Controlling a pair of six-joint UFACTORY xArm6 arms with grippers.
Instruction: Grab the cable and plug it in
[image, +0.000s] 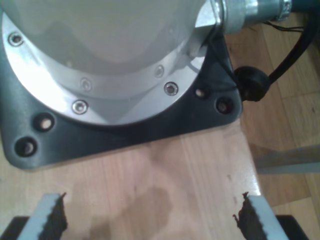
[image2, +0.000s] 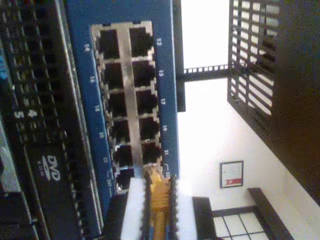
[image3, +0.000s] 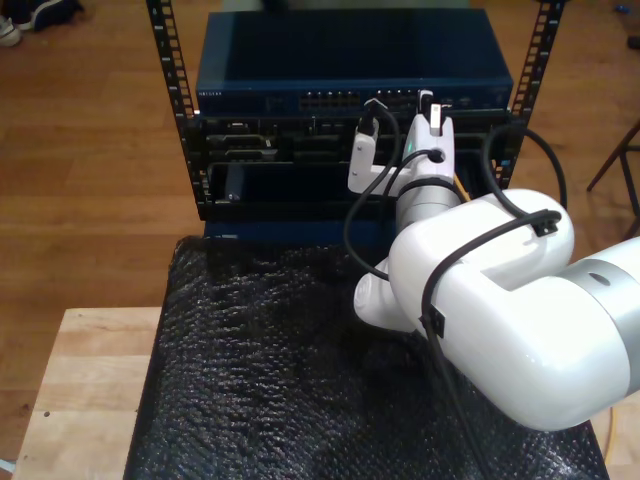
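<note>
My second gripper (image2: 159, 200) holds the cable (image2: 158, 192) up at the blue switch (image2: 165, 30).

The exterior view shows the rack (image3: 350, 150) and a big white arm (image3: 500, 300) that hides the cable's tip. My second wrist view shows the jaws closed tight on the cable, its plug at a bottom-row port; whether it is in is hard to tell. My first gripper (image: 150, 215) has jaws wide apart, holding nothing, over a wooden bench (image: 175, 170) by an arm base (image: 100, 60).
</note>
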